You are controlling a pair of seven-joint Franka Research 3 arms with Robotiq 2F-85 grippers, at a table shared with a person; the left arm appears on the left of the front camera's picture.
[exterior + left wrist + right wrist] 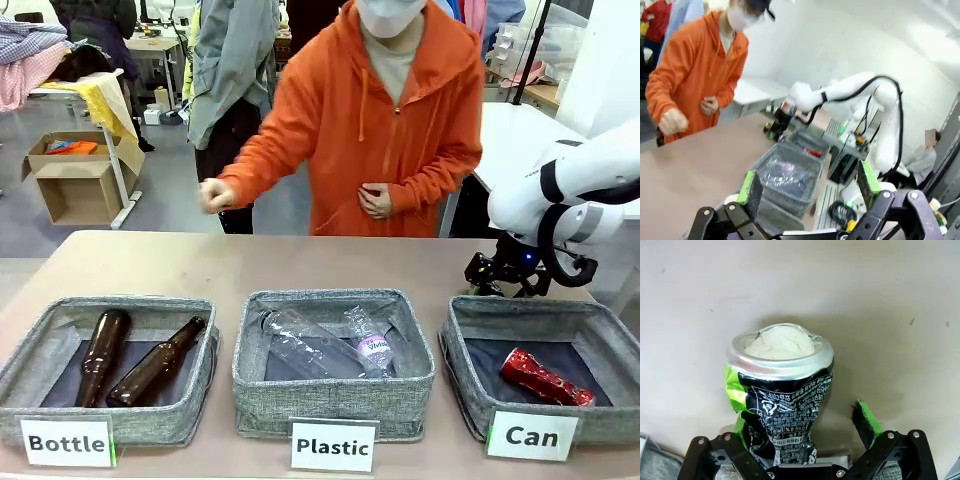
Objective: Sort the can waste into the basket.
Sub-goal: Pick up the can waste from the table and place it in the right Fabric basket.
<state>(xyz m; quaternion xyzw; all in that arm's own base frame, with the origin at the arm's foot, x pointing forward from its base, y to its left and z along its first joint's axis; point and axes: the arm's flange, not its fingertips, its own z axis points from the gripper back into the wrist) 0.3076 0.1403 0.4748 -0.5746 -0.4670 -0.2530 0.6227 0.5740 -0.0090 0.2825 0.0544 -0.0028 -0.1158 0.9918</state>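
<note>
A crushed black-and-green can [782, 390] with a silver end lies on the tan table between the fingers of my right gripper [800, 415]. That gripper is open, and its green right pad [866, 421] stands apart from the can. From the front, my right gripper [497, 272] hangs low over the table just behind the grey basket [600, 425] signed "Can". A crushed red can [545, 377] lies inside that basket. My left gripper [809, 185] is open and holds nothing; it is raised above the table, looking towards the baskets and the right arm [840, 90].
The middle basket [335, 400] signed "Plastic" holds clear plastic bottles. The left one [150, 425] signed "Bottle" holds two brown glass bottles. A person in an orange hoodie [370, 120] stands at the far edge, one fist [213, 196] out over the table.
</note>
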